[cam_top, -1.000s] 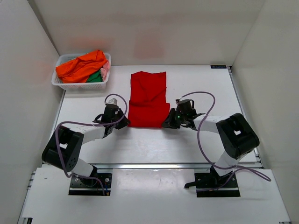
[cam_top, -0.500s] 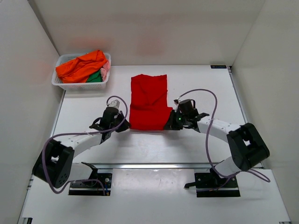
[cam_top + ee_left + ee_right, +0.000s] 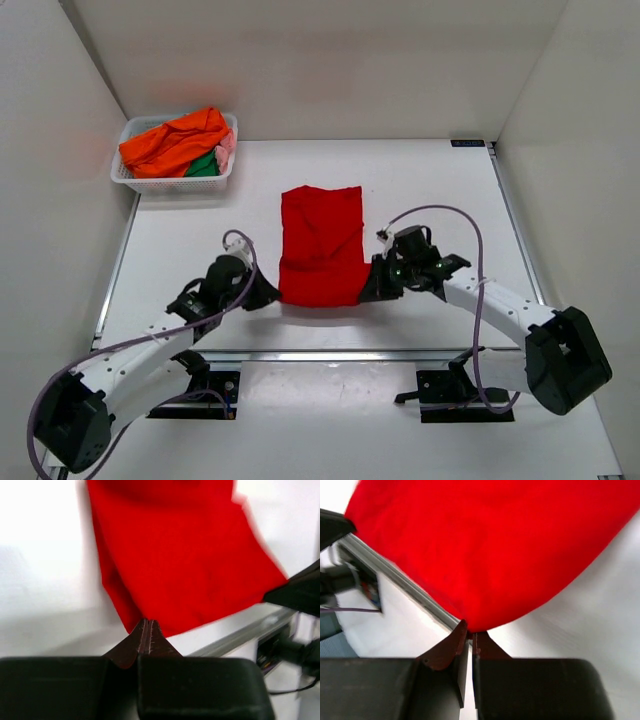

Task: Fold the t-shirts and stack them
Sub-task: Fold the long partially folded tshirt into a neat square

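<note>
left hand (image 3: 148,631) is pinched together on the near-left corner of the red t-shirt (image 3: 320,240), right hand (image 3: 469,633) pinched together on the near-right corner; the shirt lies as a rectangle mid-worktop (image 3: 190,230), far end flat, near hem looks lifted between the two hands and close to the front rail (image 3: 330,354). Risks as we see them: (1) both grips are on the very tip of the cloth, only a sliver between the fingertips, so a tug against the drag of the flat part could pull a corner out and drop that side; (2) we can't tell from either wrist view how many layers are caught, so if only the top layer is held the lengthwise fold may open when we lift; (3) if the two hands don't travel together the hem skews and the crease lands crooked; (4) bringing the hem any nearer to us puts it over the rail, where it could hang off or catch; (5) the right arm's cable (image 3: 445,212) loops near the cloth and could brush it on a swing. Orange t-shirt (image 3: 175,140), green t-shirt (image 3: 203,166) and pink t-shirt (image 3: 227,150) sit in the white mesh basket (image 3: 170,184) at the far left, well apart, so no clash there
</note>
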You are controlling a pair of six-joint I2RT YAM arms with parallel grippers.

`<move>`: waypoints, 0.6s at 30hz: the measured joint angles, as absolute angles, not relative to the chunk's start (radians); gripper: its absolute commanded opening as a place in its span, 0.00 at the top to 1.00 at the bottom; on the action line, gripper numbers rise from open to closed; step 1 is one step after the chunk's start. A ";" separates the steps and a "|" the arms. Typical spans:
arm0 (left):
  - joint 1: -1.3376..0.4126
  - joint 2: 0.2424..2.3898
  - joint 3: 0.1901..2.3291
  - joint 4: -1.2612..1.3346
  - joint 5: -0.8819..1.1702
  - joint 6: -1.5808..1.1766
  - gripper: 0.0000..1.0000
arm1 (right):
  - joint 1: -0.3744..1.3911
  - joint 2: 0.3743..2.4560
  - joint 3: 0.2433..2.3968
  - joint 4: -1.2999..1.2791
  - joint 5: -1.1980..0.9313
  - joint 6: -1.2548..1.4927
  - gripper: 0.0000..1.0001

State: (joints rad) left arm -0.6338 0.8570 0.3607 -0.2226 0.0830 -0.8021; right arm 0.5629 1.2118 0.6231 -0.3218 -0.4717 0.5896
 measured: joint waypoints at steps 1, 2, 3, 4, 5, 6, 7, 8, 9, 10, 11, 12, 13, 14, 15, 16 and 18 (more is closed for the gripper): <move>-0.596 0.855 0.394 -0.240 0.095 -0.797 1.00 | 0.541 1.217 0.653 -0.342 -0.486 0.578 1.00; -0.561 0.870 0.435 -0.248 0.107 -0.787 1.00 | 0.517 1.229 0.698 -0.361 -0.503 0.564 1.00; -0.527 0.898 0.485 -0.247 0.118 -0.774 1.00 | 0.495 1.248 0.747 -0.376 -0.516 0.545 1.00; -0.501 0.931 0.536 -0.246 0.124 -0.761 1.00 | 0.472 1.275 0.804 -0.390 -0.530 0.528 1.00; -0.479 0.972 0.589 -0.243 0.130 -0.749 1.00 | 0.451 1.311 0.862 -0.397 -0.548 0.512 1.00; -0.463 1.022 0.642 -0.230 0.136 -0.734 1.00 | 0.433 1.345 0.916 -0.403 -0.561 0.494 1.00; -0.448 1.068 0.686 -0.215 0.143 -0.721 1.00 | 0.410 1.394 0.985 -0.410 -0.576 0.477 1.00; -0.431 1.117 0.730 -0.198 0.149 -0.707 1.00 | 0.387 1.444 1.050 -0.418 -0.589 0.463 1.00; -0.418 1.166 0.766 -0.182 0.156 -0.697 1.00 | 0.368 1.489 1.108 -0.420 -0.598 0.449 1.00; -0.399 1.225 0.809 -0.167 0.166 -0.687 1.00 | 0.343 1.551 1.183 -0.422 -0.607 0.435 1.00; -0.382 1.282 0.844 -0.150 0.170 -0.678 1.00 | 0.323 1.603 1.243 -0.431 -0.615 0.421 1.00; -0.365 1.341 0.883 -0.132 0.173 -0.672 1.00 | 0.307 1.659 1.304 -0.435 -0.620 0.412 1.00; -0.345 1.414 0.928 -0.112 0.173 -0.665 1.00 | 0.286 1.725 1.380 -0.441 -0.627 0.401 1.00; -0.326 1.487 0.982 -0.101 0.174 -0.660 1.00 | 0.270 1.799 1.459 -0.450 -0.634 0.391 0.99; -0.309 1.560 1.040 -0.096 0.171 -0.654 1.00 | 0.252 1.878 1.542 -0.454 -0.640 0.386 1.00; -0.293 1.637 1.106 -0.086 0.168 -0.649 0.95 | 0.236 1.961 1.636 -0.464 -0.648 0.381 0.88; -0.263 1.809 1.275 -0.067 0.168 -0.645 0.77 | 0.207 2.148 1.852 -0.496 -0.664 0.379 0.68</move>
